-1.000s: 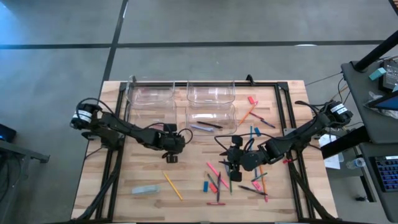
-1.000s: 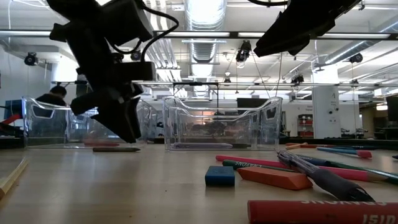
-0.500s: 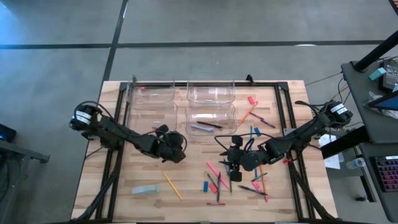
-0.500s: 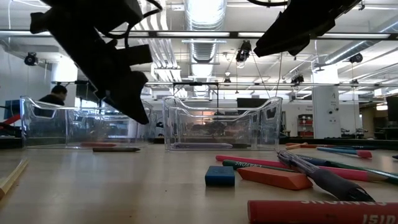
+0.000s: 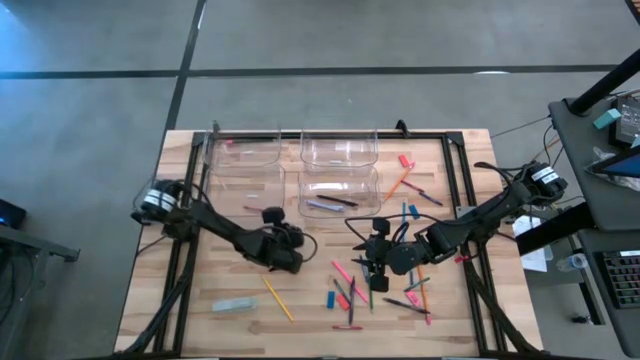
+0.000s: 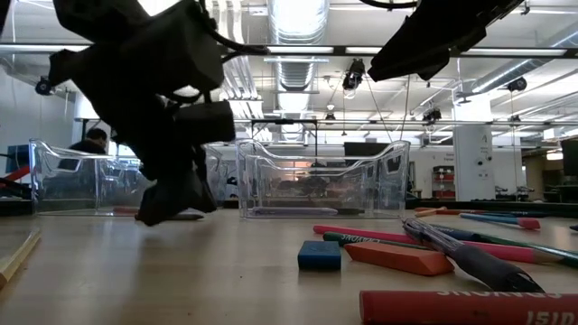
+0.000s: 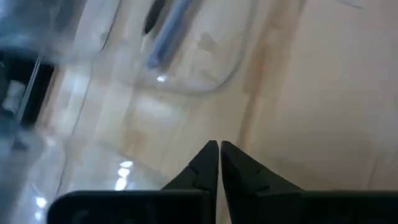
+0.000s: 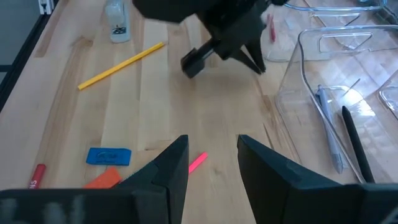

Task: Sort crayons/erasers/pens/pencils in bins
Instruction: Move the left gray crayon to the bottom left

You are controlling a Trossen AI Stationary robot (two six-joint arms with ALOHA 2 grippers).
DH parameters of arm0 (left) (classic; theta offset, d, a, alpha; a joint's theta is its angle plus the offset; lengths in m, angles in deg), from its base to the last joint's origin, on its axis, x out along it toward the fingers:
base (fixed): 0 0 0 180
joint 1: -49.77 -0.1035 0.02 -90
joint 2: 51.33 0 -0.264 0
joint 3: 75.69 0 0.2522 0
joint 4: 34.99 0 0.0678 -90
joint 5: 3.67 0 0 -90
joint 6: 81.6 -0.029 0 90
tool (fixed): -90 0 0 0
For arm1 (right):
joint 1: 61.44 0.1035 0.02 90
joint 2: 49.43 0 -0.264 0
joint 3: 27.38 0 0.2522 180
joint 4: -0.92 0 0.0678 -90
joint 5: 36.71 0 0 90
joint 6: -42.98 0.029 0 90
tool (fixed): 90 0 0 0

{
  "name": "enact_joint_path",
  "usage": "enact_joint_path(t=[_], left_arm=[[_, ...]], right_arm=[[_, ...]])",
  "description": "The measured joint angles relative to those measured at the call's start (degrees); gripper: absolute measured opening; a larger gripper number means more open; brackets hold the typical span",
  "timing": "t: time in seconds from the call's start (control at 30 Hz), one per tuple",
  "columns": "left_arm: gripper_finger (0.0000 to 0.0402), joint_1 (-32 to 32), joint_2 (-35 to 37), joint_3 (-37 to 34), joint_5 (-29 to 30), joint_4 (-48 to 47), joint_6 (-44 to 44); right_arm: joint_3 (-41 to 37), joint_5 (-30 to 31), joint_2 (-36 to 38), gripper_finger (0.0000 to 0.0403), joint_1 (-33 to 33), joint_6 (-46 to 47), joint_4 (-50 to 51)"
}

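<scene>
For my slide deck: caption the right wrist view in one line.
Open right gripper hovers over the table's wood, facing the shut left gripper, a yellow pencil and a bin holding pens.

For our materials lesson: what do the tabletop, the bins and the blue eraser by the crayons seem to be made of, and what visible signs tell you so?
Tabletop: pale wood, probably sealed, showing plank seams, grain and a soft sheen.
Bins: clear, glossy, likely hard plastic; you see through the walls, and the rims catch highlights.
Blue eraser: matte and blocky, probably rubber or vinyl; no shine shows, but looks alone cannot settle which.
</scene>
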Motion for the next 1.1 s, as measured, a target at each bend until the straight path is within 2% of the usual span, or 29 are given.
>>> enact_joint_path(t=[0.13, 0.37, 0.77, 0.97, 1.1], left_arm=[[0.0001, 0.6, -1.4, 2.5, 1.7, -0.7, -4.0], [0.0001, 1.0, -1.3, 6.8, 5.0, -11.1, -4.2], [0.0001, 2.2, -1.3, 8.0, 3.4, -12.9, -25.6], [0.0001, 1.0, -1.3, 9.3, -2.9, -16.7, -33.2], [0.0001, 0.5, -1.3, 9.9, -3.7, -19.1, -37.0]], right_arm=[[0.0, 0.0, 0.0, 0.0128, 0.0, 0.0, 0.0], [0.0, 0.0, 0.0, 0.0128, 0.0, 0.0, 0.0], [0.0, 0.0, 0.0, 0.0128, 0.0, 0.0, 0.0], [0.0, 0.0, 0.0, 0.0128, 0.0, -0.1, 0.0], [0.0, 0.0, 0.0, 0.0128, 0.0, -0.1, 0.0]])
